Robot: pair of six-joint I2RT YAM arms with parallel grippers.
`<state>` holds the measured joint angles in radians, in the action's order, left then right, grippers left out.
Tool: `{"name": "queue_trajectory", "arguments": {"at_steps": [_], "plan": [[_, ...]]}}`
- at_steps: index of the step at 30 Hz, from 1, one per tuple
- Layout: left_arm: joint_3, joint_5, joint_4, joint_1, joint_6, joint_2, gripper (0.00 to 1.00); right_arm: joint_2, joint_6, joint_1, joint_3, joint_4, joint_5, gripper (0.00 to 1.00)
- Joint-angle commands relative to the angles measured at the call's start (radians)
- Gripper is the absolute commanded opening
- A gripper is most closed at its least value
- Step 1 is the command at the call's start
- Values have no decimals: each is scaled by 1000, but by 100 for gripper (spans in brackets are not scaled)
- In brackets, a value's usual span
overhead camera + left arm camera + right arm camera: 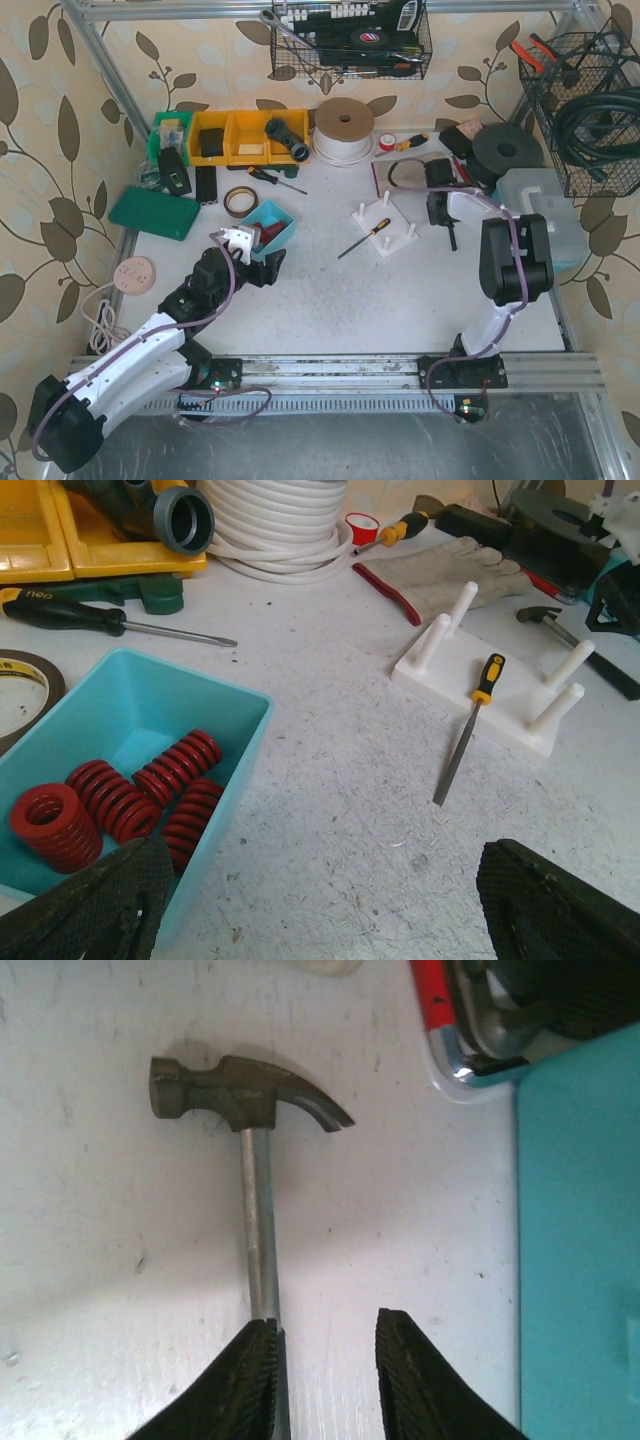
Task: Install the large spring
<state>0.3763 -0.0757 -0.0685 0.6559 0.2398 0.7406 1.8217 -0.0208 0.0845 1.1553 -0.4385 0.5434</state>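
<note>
Wide white worktop [330,300], crowded, and mid-field sits the white peg board [385,222], four pegs pointing straight up. Left of the peg board, well apart from it: the teal bin [150,700], red springs inside. The left fingers [90,910] hang further left, looking across the bin toward the peg board, spread wide, nothing in them. Right of the peg board, the right fingers [245,1390] show only a narrow gap with nothing between them. A claw hammer [258,1200] lies flat there, its shaft running under one pad.

A yellow-handled file [470,730] lies across the peg board between the pegs and may get in the way.

Now the large spring [45,825], the fattest red coil by my reading, at the bin end farthest from the peg board. Stiff steel, I'd say: heavy for its size, won't squash, painted coils a bit slick. Best pinched across the outside, mid-length. It's tipped up, bore facing the wrist camera, long axis leaning. Its neighbours lie flat, slanting toward the peg board.
</note>
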Motion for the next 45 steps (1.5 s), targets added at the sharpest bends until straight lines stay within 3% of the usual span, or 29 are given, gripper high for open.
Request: {"name": "queue_trajectory", "arguments": {"at_steps": [1,9,14,17,24,29,34,45], "plan": [[18,13,-9,5,5,-30,86,-132,99,2,20,-101,-45,33],[23,32,-21,5,-9,22,86,-416,226,60,-125,-74,-338,59],[55,63,-12,5,-21,104,88,-525,303,158,-183,-62,-397,62],[53,77,-24,6,-25,123,92,-543,343,225,-189,-54,-341,62],[35,63,-38,7,-37,96,92,-434,656,315,-120,-77,-170,45],[38,50,-17,8,-32,78,92,-303,823,356,-37,-87,-139,36],[36,62,-18,7,-23,54,93,-173,948,383,29,-100,-65,34],[21,38,-19,8,-10,4,93,18,1101,386,118,-74,-103,38]]}}
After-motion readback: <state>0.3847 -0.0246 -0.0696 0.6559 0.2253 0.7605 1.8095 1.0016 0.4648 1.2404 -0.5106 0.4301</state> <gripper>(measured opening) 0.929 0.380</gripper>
